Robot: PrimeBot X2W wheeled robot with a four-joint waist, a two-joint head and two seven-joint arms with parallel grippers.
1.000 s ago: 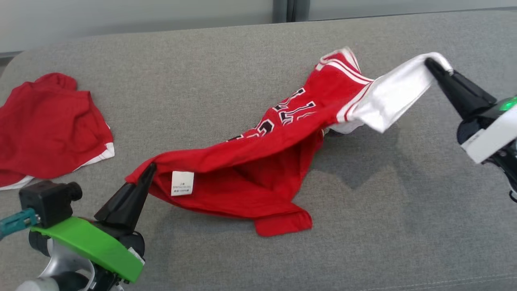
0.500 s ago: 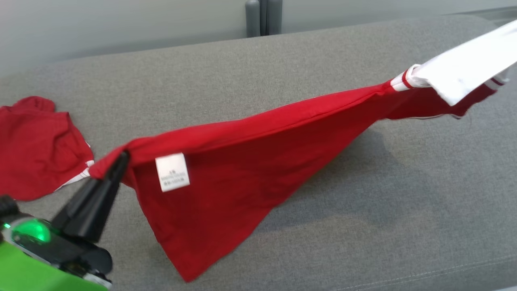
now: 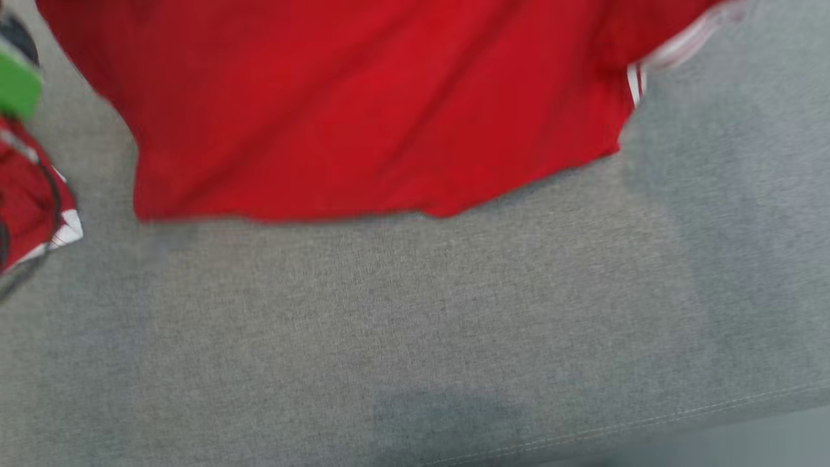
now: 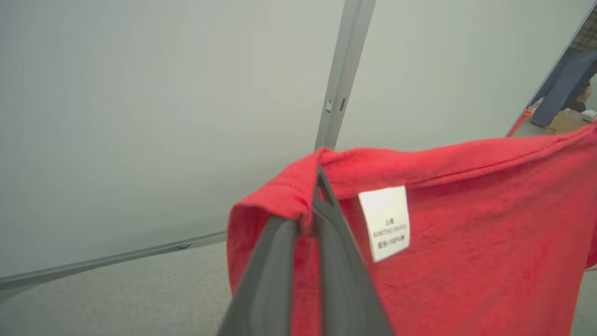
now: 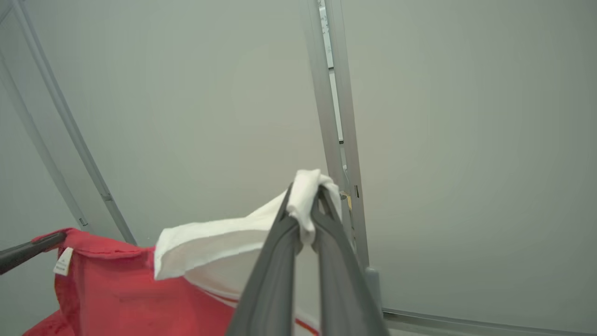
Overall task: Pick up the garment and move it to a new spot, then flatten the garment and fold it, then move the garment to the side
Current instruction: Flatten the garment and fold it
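Observation:
The garment [image 3: 363,110] is a red jersey with white striped trim. It hangs stretched across the top of the blurred head view, its lower hem just above the grey cushion [image 3: 415,337]. In the left wrist view my left gripper [image 4: 313,196] is shut on a red corner of the garment [image 4: 466,242], beside its white label [image 4: 385,221]. My right gripper [image 5: 305,196] is shut on the garment's white sleeve [image 5: 219,247], with the red body [image 5: 116,289] hanging below to the left. The left gripper's finger [image 5: 28,252] holds the far corner there.
A second crumpled red garment [image 3: 29,194] lies at the cushion's left edge, below my left arm's green cover [image 3: 16,84]. Pale wall panels with grey posts [image 5: 333,116] stand behind. A person's legs [image 4: 562,88] show far off at the upper right of the left wrist view.
Both grippers have raised the garment off the cushion and pulled it taut, so it now hangs spread between them. The head camera has tilted down and closer.

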